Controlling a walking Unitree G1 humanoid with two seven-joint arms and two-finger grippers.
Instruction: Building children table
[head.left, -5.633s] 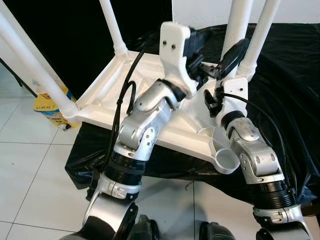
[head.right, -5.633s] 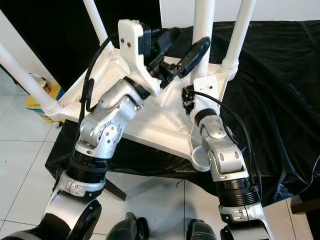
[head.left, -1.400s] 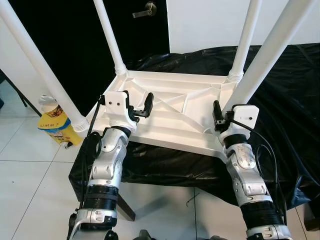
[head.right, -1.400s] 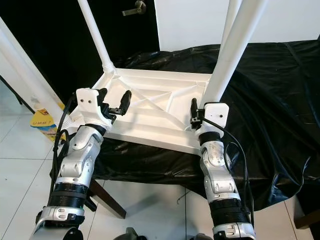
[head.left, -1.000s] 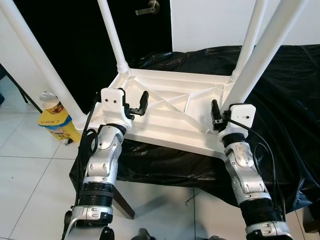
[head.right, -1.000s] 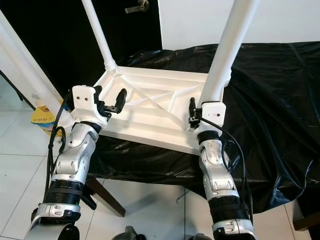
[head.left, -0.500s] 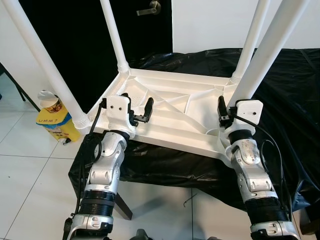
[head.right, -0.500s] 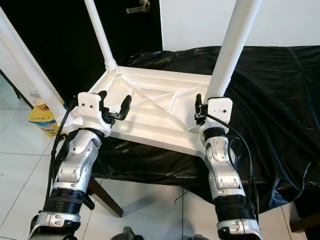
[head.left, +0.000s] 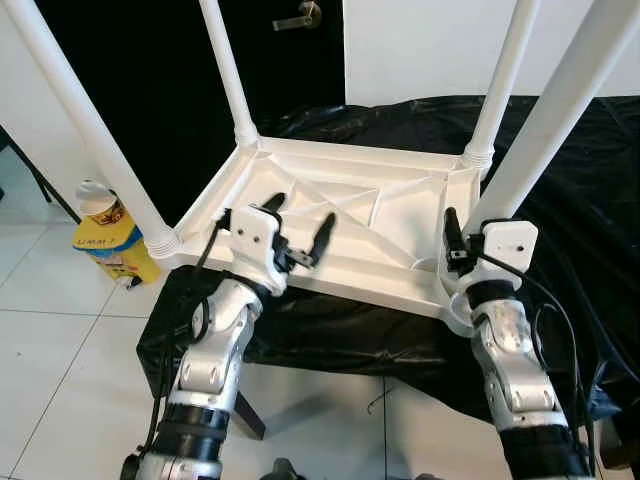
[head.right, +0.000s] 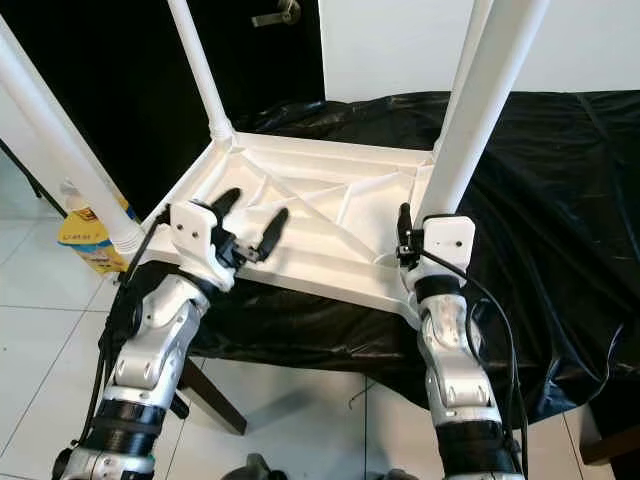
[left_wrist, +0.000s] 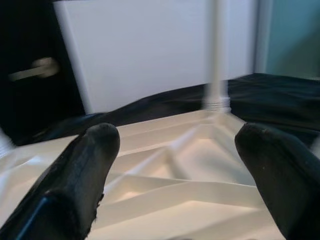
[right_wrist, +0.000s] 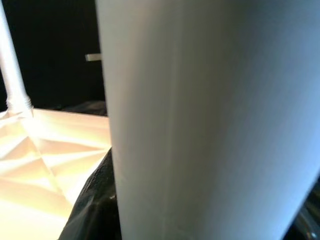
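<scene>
The white table (head.left: 350, 215) is lying upside down on the black cloth (head.left: 580, 190), its four legs standing up. I am holding my left gripper (head.left: 297, 232) over the table's near edge at about 7 o'clock, fingers spread wide and gripping nothing. My right gripper (head.left: 452, 238) is pressing close against the near right leg (head.left: 545, 125) at 4 o'clock; I cannot tell whether it is clamping it. A yellow container (head.left: 110, 240) is sitting on the floor at 9 o'clock.

Black-draped surface (head.left: 590, 200) under upturned white table (head.left: 350, 215); tiled floor (head.left: 60, 350) beneath.
</scene>
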